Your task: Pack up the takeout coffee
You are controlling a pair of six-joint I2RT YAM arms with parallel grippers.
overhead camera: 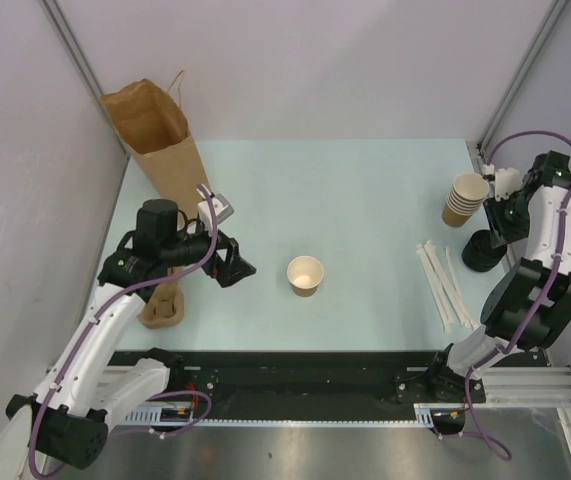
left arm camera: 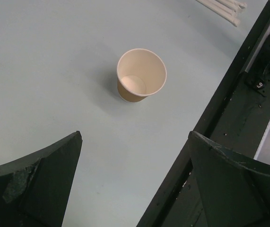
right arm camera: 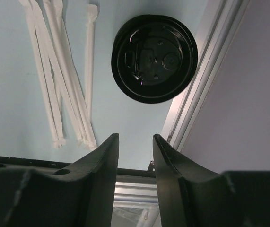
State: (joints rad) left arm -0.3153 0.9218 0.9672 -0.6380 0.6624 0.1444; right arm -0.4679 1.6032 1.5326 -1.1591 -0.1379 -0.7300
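Note:
The takeout coffee is out of view; no cup with a lid on it shows. A single lidless tan paper cup [overhead camera: 305, 275] stands upright mid-table, and in the left wrist view this cup [left arm camera: 141, 75] lies ahead of my left gripper [left arm camera: 135, 135], whose jaws are spread wide and empty. In the top view the left gripper [overhead camera: 233, 262] sits left of the cup, apart from it. My right gripper [right arm camera: 135, 138] hovers over the table's right edge. Its jaws stand narrowly apart with nothing between them, short of a black lid [right arm camera: 153, 57].
A brown paper bag [overhead camera: 155, 135] stands open at the back left. A stack of lidless cups [overhead camera: 464, 199] and black lids [overhead camera: 479, 253] sit at the right edge beside white wrapped straws [overhead camera: 443, 283]. A brown moulded carrier [overhead camera: 162, 305] lies front left.

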